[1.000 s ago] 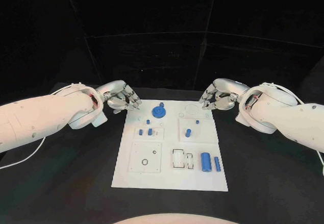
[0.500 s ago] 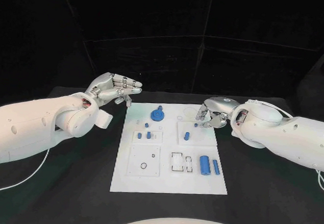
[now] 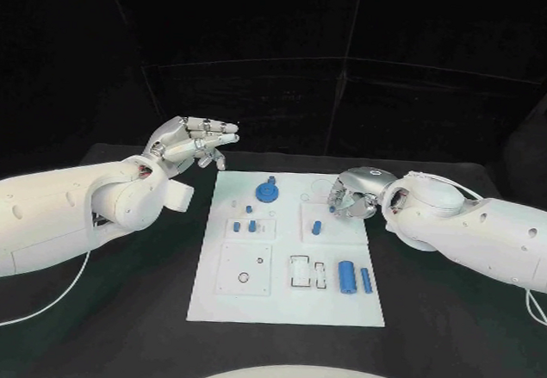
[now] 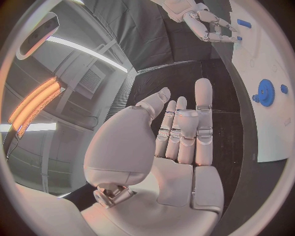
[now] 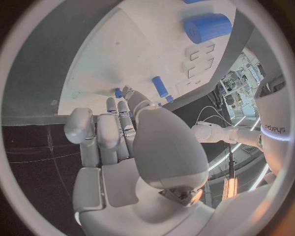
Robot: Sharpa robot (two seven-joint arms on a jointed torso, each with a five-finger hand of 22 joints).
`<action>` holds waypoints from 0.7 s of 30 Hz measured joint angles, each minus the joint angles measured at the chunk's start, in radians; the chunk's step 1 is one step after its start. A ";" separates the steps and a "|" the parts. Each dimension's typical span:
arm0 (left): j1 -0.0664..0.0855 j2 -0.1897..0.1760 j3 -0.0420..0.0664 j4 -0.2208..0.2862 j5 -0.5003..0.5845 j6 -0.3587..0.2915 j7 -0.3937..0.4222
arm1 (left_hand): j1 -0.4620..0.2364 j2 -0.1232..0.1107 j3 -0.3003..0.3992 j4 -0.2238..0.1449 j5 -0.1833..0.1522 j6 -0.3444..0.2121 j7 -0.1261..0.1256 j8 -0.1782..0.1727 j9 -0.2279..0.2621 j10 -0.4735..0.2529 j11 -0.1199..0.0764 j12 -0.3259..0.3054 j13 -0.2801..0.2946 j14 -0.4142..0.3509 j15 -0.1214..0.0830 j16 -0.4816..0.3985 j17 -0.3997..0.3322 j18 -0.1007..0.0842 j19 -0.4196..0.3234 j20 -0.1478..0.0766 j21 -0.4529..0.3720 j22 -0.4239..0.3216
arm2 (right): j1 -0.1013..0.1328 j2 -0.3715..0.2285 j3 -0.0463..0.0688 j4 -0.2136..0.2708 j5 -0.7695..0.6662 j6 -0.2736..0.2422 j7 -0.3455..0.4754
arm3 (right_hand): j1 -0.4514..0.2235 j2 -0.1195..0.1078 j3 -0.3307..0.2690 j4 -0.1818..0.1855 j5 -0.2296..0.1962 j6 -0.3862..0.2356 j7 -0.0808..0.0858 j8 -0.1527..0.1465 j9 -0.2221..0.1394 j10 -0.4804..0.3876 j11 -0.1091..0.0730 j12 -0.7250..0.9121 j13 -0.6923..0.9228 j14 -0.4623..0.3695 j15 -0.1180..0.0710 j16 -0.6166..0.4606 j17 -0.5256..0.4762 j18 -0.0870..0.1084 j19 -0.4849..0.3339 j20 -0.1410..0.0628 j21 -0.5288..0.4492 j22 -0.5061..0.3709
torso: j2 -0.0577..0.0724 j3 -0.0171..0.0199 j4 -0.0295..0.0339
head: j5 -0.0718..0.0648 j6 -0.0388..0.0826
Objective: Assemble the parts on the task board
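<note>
Right hand (image 3: 354, 196) hovers over task board (image 3: 284, 302) far-right corner, fingers curled, grasp cannot tell; left hand (image 3: 192, 143) raised, fingers apart, holding nothing; blue parts (image 3: 347, 275) on board; best descend slowly, align fingertips over small peg (image 3: 332, 206).

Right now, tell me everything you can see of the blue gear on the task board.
The blue gear is a round, toothed wheel of what looks like matte blue plastic, with a raised hub at its middle. It lies flat near the far edge of the white task board, left of the board's midline. Neither hand touches it: the left hand is raised off the board's far left corner, and the right hand hovers over the board's far right part.
</note>
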 measured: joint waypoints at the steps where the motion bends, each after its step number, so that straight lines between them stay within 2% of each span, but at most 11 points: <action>1: 0.000 0.000 0.000 0.000 0.003 0.000 0.001 | 0.000 0.000 0.000 0.000 0.000 0.000 0.000 0.000 0.000 0.000 0.000 0.000 0.000 0.000 0.000 0.000 0.000 0.000 0.000 0.000 0.000 0.000 | -0.001 0.002 0.000 -0.003 -0.001 0.000 0.000 | 0.000 0.000 0.010 -0.001 -0.006 0.000 0.000 0.000 0.000 0.000 0.000 0.000 -0.004 0.000 0.000 0.002 0.001 -0.006 0.000 0.000 0.001 0.001 | 0.000 0.0000 -0.0002 | 0.000 0.000; 6: 0.000 -0.001 0.000 0.002 0.015 0.000 0.004 | 0.000 0.000 0.000 0.000 0.000 0.000 0.000 0.000 0.000 0.000 0.000 0.000 0.000 0.000 0.000 0.000 -0.005 0.000 0.000 0.000 0.000 -0.003 | -0.002 0.017 0.000 -0.019 -0.005 -0.001 0.001 | 0.000 0.000 0.030 0.002 -0.012 0.000 0.000 -0.005 0.000 0.000 0.000 0.000 -0.012 0.000 0.000 0.002 0.001 -0.006 0.000 0.000 0.001 0.003 | 0.000 0.0000 -0.0003 | 0.006 -0.004; 16: 0.000 -0.002 0.000 0.001 0.028 -0.002 0.005 | 0.000 0.000 0.000 0.000 0.000 -0.004 0.004 0.000 -0.001 0.000 0.000 0.000 0.000 -0.004 0.004 -0.004 -0.006 0.000 0.000 0.000 -0.008 -0.006 | -0.003 0.036 0.000 -0.039 -0.007 0.017 0.001 | -0.004 -0.004 0.085 -0.006 -0.033 0.008 0.006 -0.005 0.001 0.021 -0.003 0.000 -0.024 0.000 0.000 0.019 0.012 -0.006 0.003 0.003 0.022 0.026 | 0.000 0.0000 -0.0002 | -0.002 -0.014; 21: 0.000 -0.003 0.000 0.002 0.031 -0.005 0.005 | 0.000 0.000 0.000 0.000 0.000 -0.004 0.004 0.000 -0.001 0.000 0.000 0.000 0.000 -0.004 0.004 -0.004 -0.006 0.000 0.000 0.000 -0.008 -0.006 | -0.003 0.040 0.000 -0.045 -0.007 0.039 -0.002 | -0.007 -0.007 0.116 -0.011 -0.052 0.024 -0.002 -0.005 0.003 0.043 -0.008 0.004 -0.029 0.000 0.000 0.034 0.023 -0.006 0.018 -0.001 0.041 0.047 | 0.000 0.0000 -0.0002 | -0.002 -0.017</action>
